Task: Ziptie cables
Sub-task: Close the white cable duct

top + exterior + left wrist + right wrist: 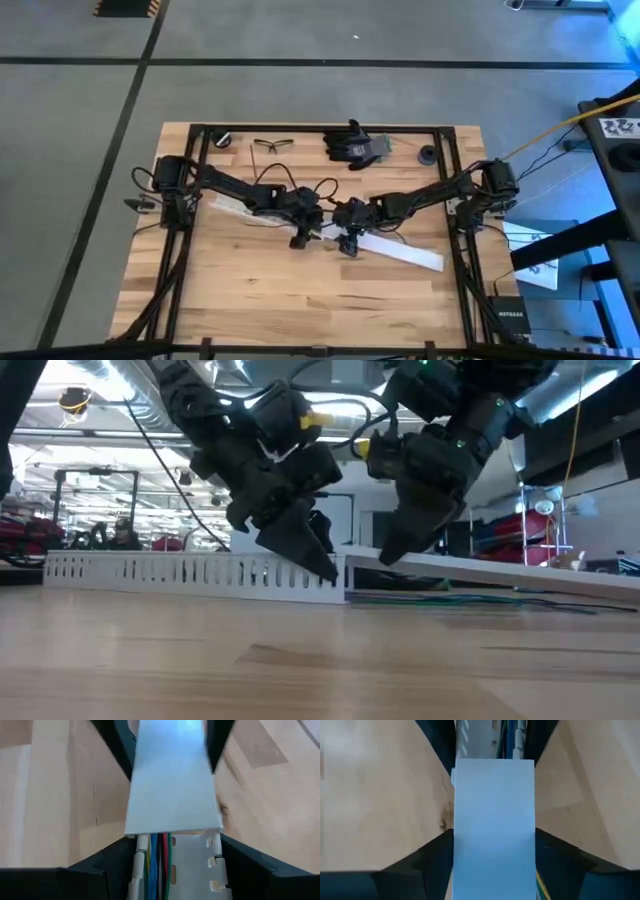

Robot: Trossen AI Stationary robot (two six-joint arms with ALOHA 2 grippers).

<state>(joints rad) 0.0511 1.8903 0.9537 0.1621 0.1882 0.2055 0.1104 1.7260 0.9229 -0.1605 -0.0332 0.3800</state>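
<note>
Bare wood fills the bottom of the low view, leaving free table (pixel 300 300) in front of both arms. At mid-frame the left gripper (pixel 299 238) has its fingers clamped on the slotted white channel (pixel 190 572), one on each wall. Just to its right, the right gripper (pixel 349 247) has its fingers closed on the flat white cover strip (pixel 492 825), whose end overlaps the channel. The cables (pixel 155 865) lie inside the channel, coloured strands running lengthwise. Glasses (pixel 272 145) and a glove (pixel 352 146) sit near the top edge.
</note>
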